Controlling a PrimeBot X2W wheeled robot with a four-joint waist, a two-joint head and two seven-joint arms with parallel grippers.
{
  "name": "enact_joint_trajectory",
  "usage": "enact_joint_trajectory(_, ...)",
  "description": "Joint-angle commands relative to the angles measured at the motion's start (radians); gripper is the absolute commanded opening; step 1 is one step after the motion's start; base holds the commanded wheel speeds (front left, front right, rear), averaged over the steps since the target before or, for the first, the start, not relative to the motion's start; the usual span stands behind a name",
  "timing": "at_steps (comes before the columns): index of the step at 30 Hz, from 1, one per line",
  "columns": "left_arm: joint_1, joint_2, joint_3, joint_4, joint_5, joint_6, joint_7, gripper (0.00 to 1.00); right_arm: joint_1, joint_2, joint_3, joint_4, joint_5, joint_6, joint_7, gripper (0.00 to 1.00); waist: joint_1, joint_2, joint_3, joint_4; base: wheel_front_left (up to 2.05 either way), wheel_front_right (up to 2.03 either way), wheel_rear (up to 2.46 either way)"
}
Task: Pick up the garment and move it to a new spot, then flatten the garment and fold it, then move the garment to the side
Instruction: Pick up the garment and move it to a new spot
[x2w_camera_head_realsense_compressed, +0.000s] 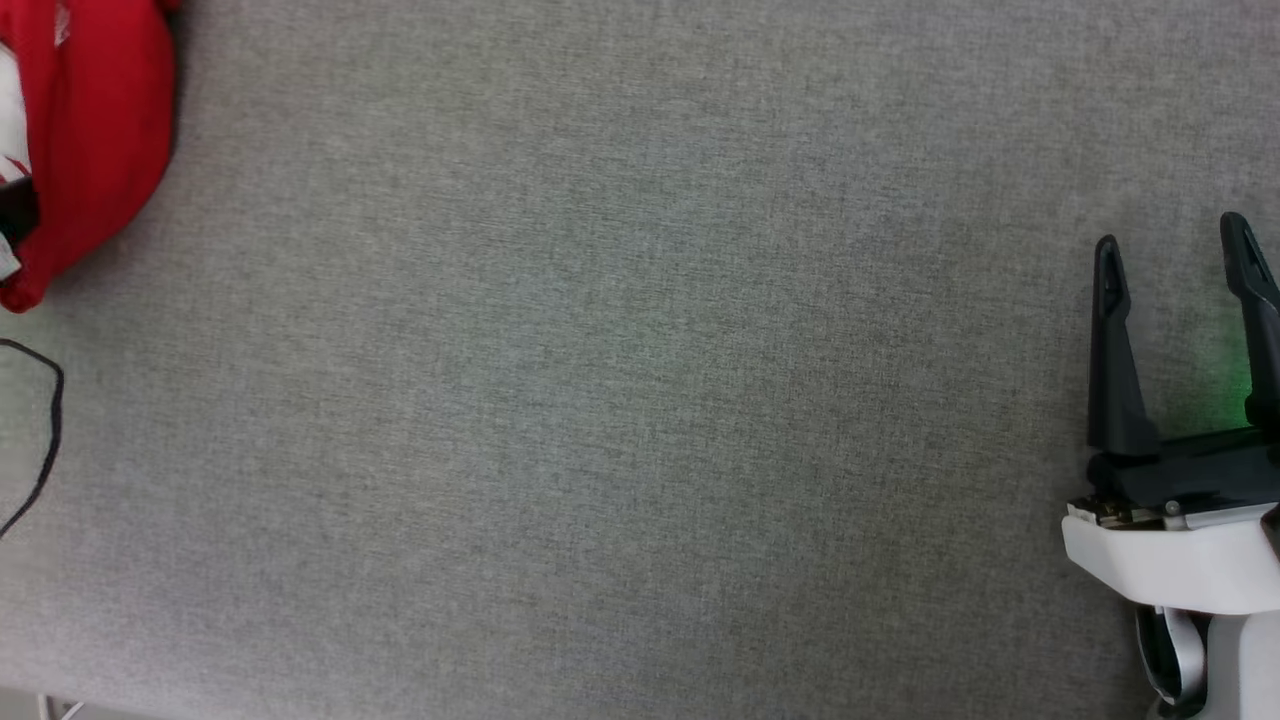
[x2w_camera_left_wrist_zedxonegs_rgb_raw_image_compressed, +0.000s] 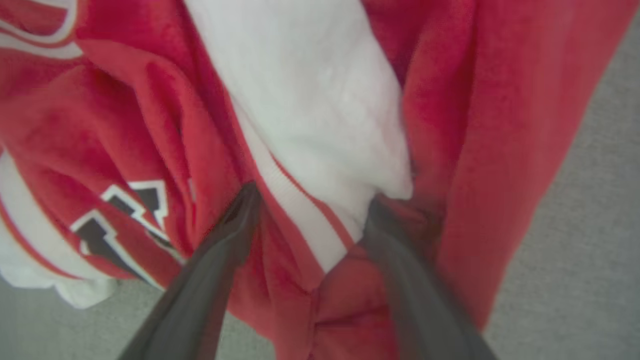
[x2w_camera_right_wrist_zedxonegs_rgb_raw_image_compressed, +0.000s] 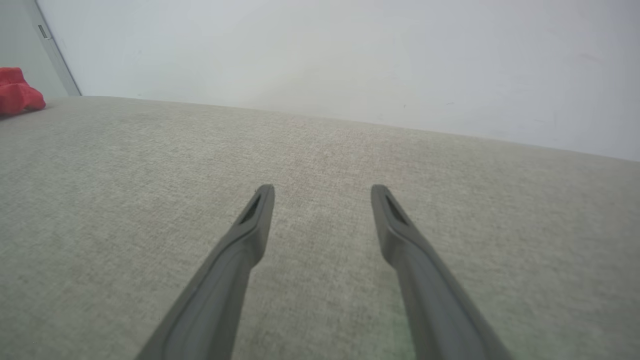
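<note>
The left wrist view gives us black lettering on the garment (x2w_camera_left_wrist_zedxonegs_rgb_raw_image_compressed: 310, 100); the head view, a red bulge upper left. Left jaws wide, tips in its folds; right jaws wide over the bench (x2w_camera_right_wrist_zedxonegs_rgb_raw_image_compressed: 150, 175).

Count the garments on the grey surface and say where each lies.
1. The garment lies crumpled at the head view's upper left corner, cut off by the frame; the open left pincer reaches into its folds. Others could lie out of frame.

We get soft, even light. The garment (x2w_camera_left_wrist_zedxonegs_rgb_raw_image_compressed: 310, 100) and left gripper (x2w_camera_left_wrist_zedxonegs_rgb_raw_image_compressed: 312, 195) blur up close; a green glow (x2w_camera_head_realsense_compressed: 1235, 375) sits beside our right gripper (x2w_camera_head_realsense_compressed: 1170, 235).
</note>
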Motion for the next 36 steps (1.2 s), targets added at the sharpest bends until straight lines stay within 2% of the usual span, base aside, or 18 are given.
enact_joint_trajectory(1,0.015,-0.016,-0.025,0.015,-0.011,-0.001,0.017,1.0,-0.006,0.0,-0.006,0.015,-0.004,-0.001,0.001,1.0,-0.0001,0.0,0.015,-0.013,0.0,0.0,0.0)
enact_joint_trajectory(6,0.022,-0.057,-0.107,0.061,-0.032,-0.001,0.037,1.0,-0.009,0.0,-0.011,0.026,-0.001,-0.001,0.003,1.0,-0.0001,0.0,0.018,-0.023,0.0,0.0,0.0)
enact_joint_trajectory(7,0.021,-0.056,-0.121,0.064,-0.03,-0.001,0.031,0.48,-0.01,0.0,-0.012,0.029,0.001,-0.001,0.003,1.0,-0.0001,0.0,0.014,-0.024,0.0,0.0,0.0)
enact_joint_trajectory(8,0.017,-0.052,-0.132,0.068,-0.032,-0.001,0.026,0.0,-0.01,0.0,-0.013,0.03,0.004,-0.001,0.003,1.0,-0.0001,0.0,0.01,-0.025,0.0,0.0,0.0)
enact_joint_trajectory(16,-0.069,0.054,-0.184,0.042,0.013,-0.001,-0.114,0.0,-0.003,0.0,0.002,0.05,0.037,-0.001,0.002,1.0,-0.0001,0.0,-0.075,-0.017,0.0,0.0,0.0)
enact_joint_trajectory(24,-0.154,0.113,-0.28,-0.067,0.087,-0.001,-0.195,0.0,0.024,0.0,0.018,0.087,0.093,-0.001,0.0,1.0,-0.0001,0.0,-0.216,-0.012,0.0,0.0,0.0)
enact_joint_trajectory(32,-0.272,0.104,-0.367,-0.22,0.152,-0.001,-0.17,0.0,0.044,0.0,0.027,0.116,0.152,-0.001,0.0,1.0,-0.0001,0.0,-0.317,-0.04,0.0,0.0,0.0)
enact_joint_trajectory(36,-0.321,0.076,-0.416,-0.287,0.167,-0.001,-0.157,0.0,0.053,0.0,0.03,0.123,0.18,-0.001,0.0,1.0,-0.0001,0.0,-0.35,-0.076,0.0,0.0,0.0)
